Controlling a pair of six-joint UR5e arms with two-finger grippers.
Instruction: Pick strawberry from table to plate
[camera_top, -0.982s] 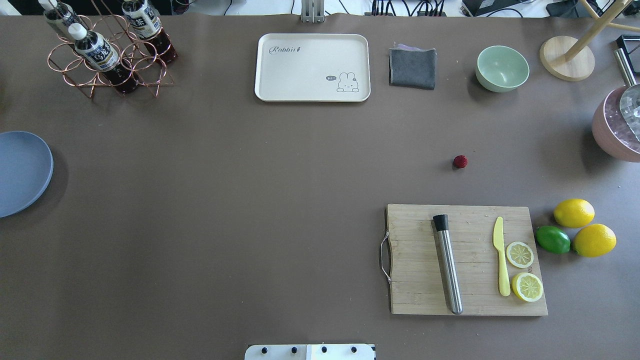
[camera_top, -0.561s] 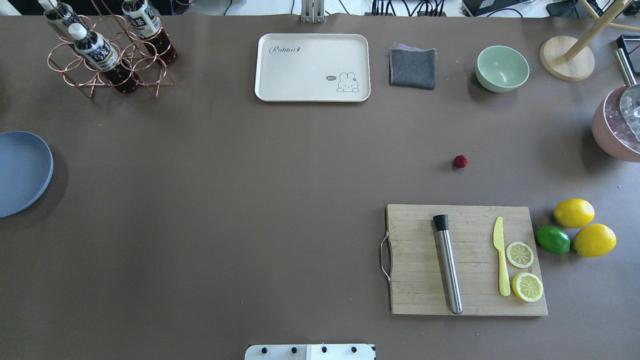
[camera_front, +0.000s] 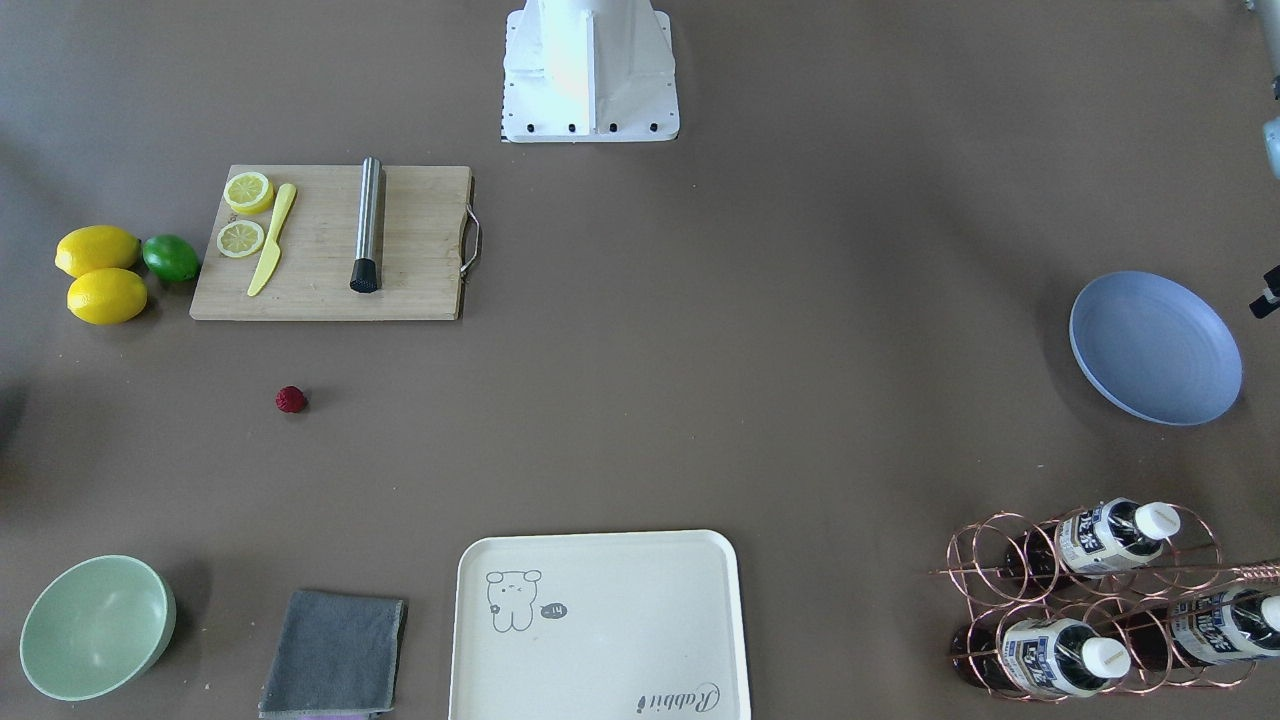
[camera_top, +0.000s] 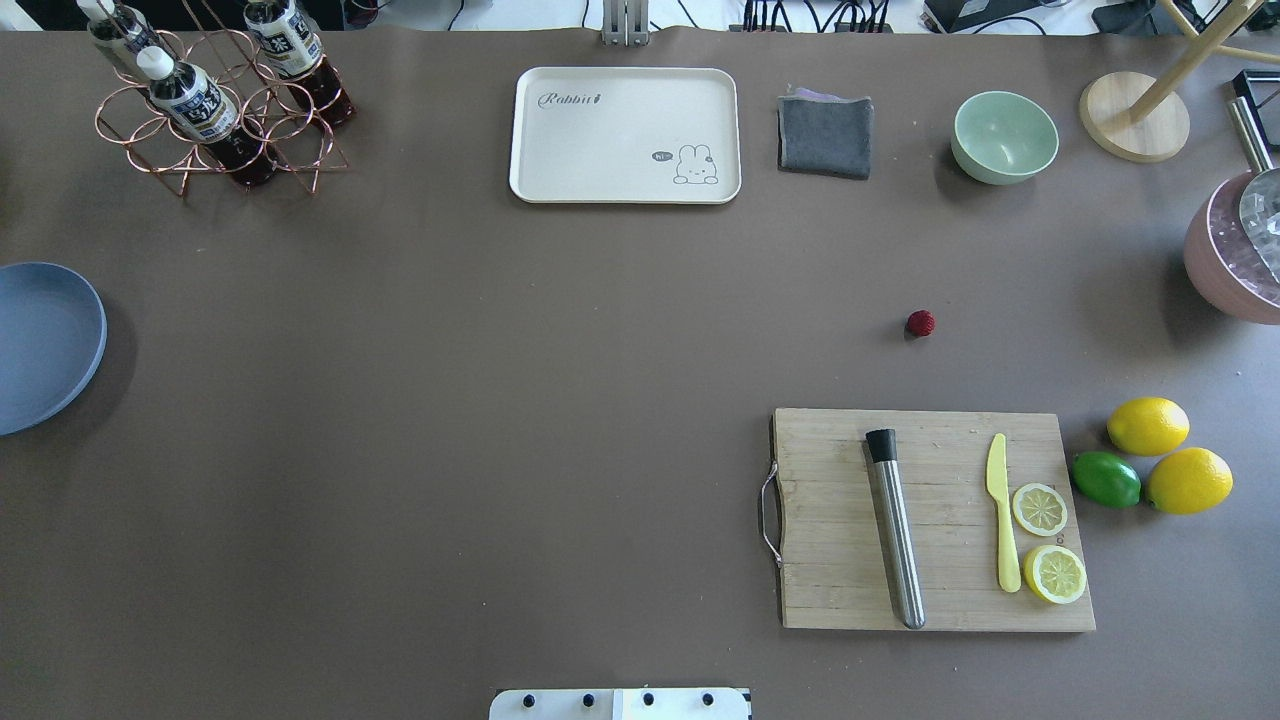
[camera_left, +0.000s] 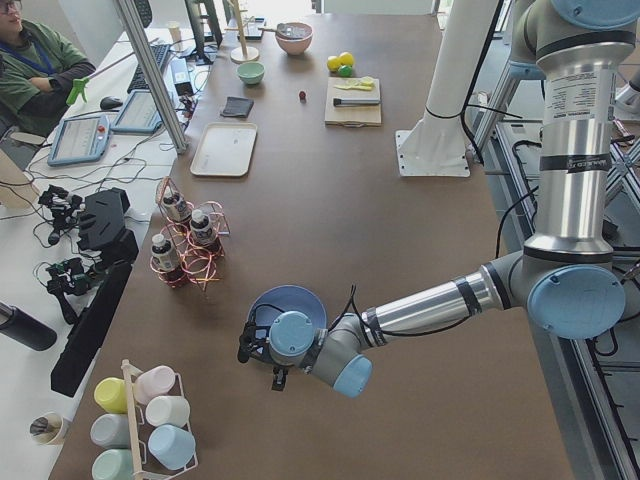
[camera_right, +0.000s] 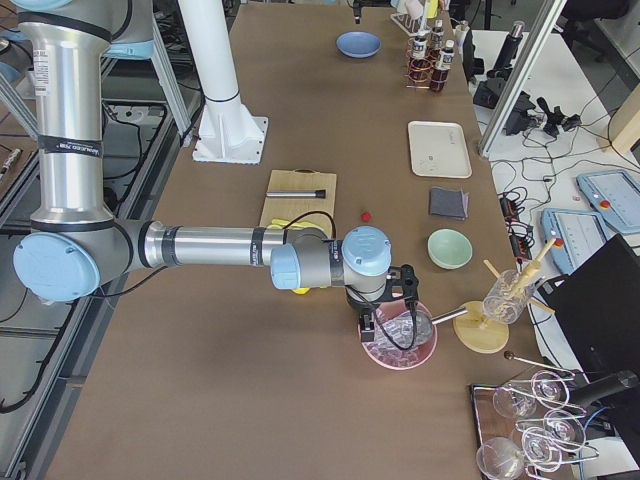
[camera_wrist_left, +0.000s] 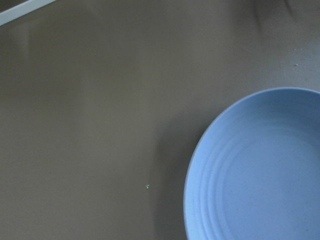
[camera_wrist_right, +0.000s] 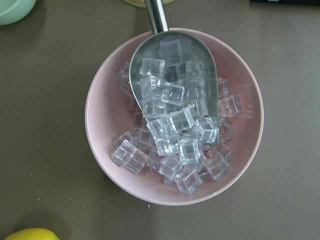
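Strawberry (camera_top: 920, 322) lies on the bench (camera_top: 500, 400) near the cutting board (camera_top: 830, 520), far from the plate (camera_top: 40, 345). Left gripper (camera_left: 250, 343) hangs by the plate, right gripper (camera_right: 385, 325) over an ice bowl (camera_wrist_right: 97, 125); both are open.

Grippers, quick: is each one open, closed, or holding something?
Left gripper: open; holding nothing.
Right gripper: open; holding nothing.

The plate (camera_top: 45, 345) runs off the overhead edge (left side).

Even light casts soft shadows on table (camera_top: 480, 380).
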